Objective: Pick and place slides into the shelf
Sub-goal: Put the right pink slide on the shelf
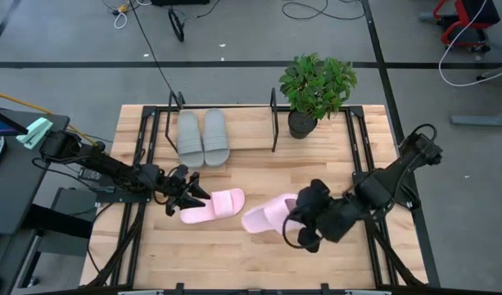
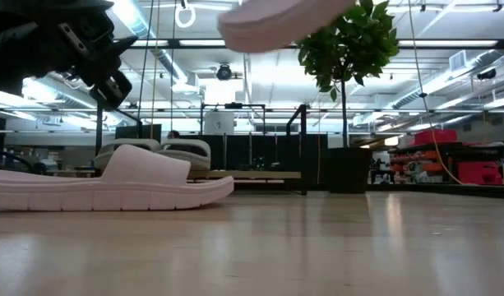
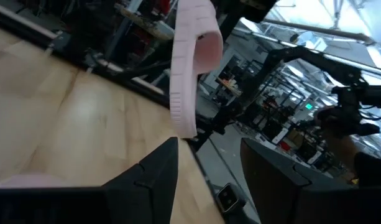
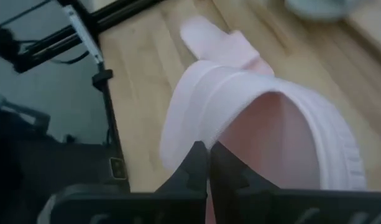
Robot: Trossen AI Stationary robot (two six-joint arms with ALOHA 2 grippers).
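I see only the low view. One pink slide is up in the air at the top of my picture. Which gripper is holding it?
Observer: The right gripper, shut on the strap of the raised pink slide.
Operator: And the dark gripper at my upper left?
Observer: That is the left gripper, open, in the air well above the other pink slide.
Operator: How full is the shelf?
Observer: Two grey slides sit side by side on the left half of the shelf; the right half is free.
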